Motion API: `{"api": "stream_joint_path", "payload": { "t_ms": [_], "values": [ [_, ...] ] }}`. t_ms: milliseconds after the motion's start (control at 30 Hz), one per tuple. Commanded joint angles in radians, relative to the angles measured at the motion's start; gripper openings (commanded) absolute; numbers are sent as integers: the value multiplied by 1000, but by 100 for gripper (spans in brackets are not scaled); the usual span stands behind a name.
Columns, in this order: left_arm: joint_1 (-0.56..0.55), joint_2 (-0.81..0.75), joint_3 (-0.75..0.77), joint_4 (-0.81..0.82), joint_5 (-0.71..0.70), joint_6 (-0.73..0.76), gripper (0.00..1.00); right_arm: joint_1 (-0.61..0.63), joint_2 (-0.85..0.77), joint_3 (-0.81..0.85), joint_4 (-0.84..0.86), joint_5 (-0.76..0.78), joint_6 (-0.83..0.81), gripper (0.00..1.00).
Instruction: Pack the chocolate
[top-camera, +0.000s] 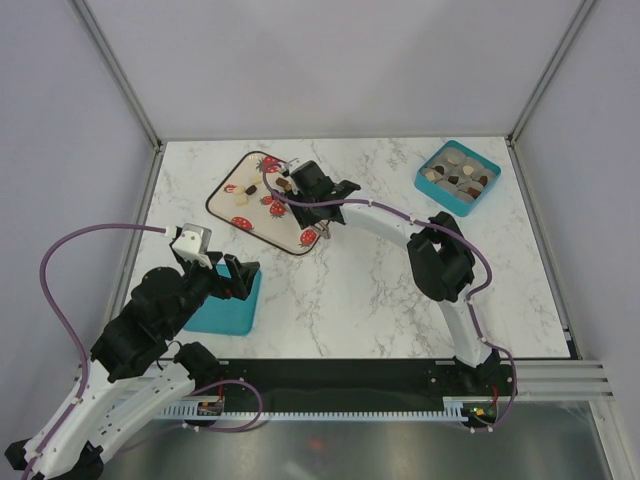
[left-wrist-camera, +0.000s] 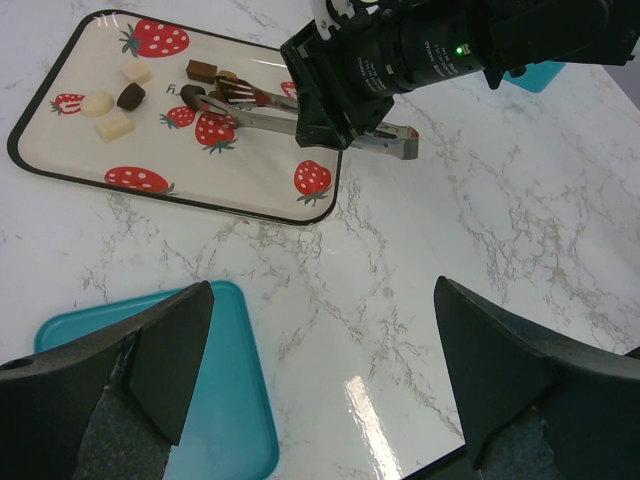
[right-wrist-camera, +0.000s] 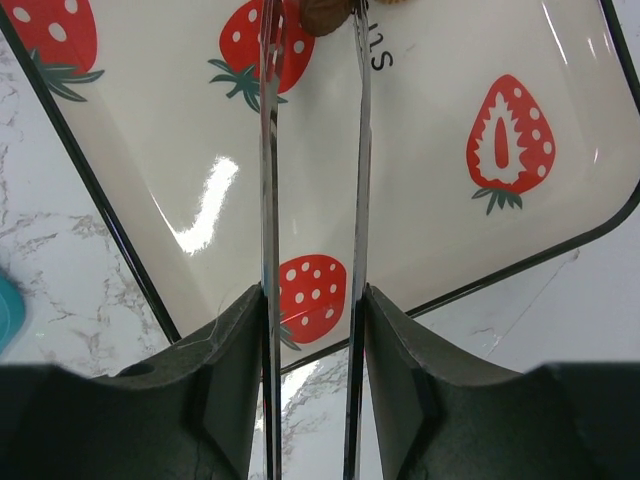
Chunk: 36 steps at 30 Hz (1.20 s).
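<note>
The right end effector is clamped on a pair of metal tongs, its fingers pressing the two blades part-way together. That grip makes sense, since each chocolate is far smaller than the fingers and the slim tong tips can reach one piece without disturbing the rest. At those tips, between the blades, sits a brown chocolate piece. Whether it is firmly pinched or only bracketed I cannot tell.

The tongs lie low over the strawberry-print tray. More pieces rest on it just beyond the tips: a dark round one, cream ones and a brown block.

The teal box, already holding several chocolates, stands well apart at the far right of the desk, so I judge it to be where the pieces go.

The left end effector hangs with jaws wide apart and nothing between them. It is above the far edge of a flat teal lid, probably waiting out of the way.
</note>
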Motion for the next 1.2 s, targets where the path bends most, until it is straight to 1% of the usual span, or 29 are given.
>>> {"api": "stream_joint_path", "payload": {
  "t_ms": [0,100,233,567,633,867,967,1033,1167],
  "values": [
    [-4,-9,-2,34,-33,43,100,9,14,54,-31,0,-11,49],
    [-4,-7,-4,34,-33,43,100,9,-11,40,-49,5,-8,46],
    [-4,-7,-4,36,-31,43,100,7,-90,-12,-46,3,-11,42],
    [-3,-4,-4,36,-23,43,100,1,-238,-141,-72,5,16,37],
    [-3,-4,-2,34,-22,43,100,-2,-256,-150,-74,10,18,34],
    [-3,-4,-4,36,-22,43,100,-29,-305,-179,-77,14,27,36],
    [-4,-4,-4,34,-23,43,100,-33,-296,-179,-63,13,-16,40],
    [-4,-6,-2,36,-25,43,100,-39,-276,-164,-66,42,-18,42],
    [-4,-6,-4,34,-28,42,100,-74,-247,-159,-56,2,-11,46]
  ]
}}
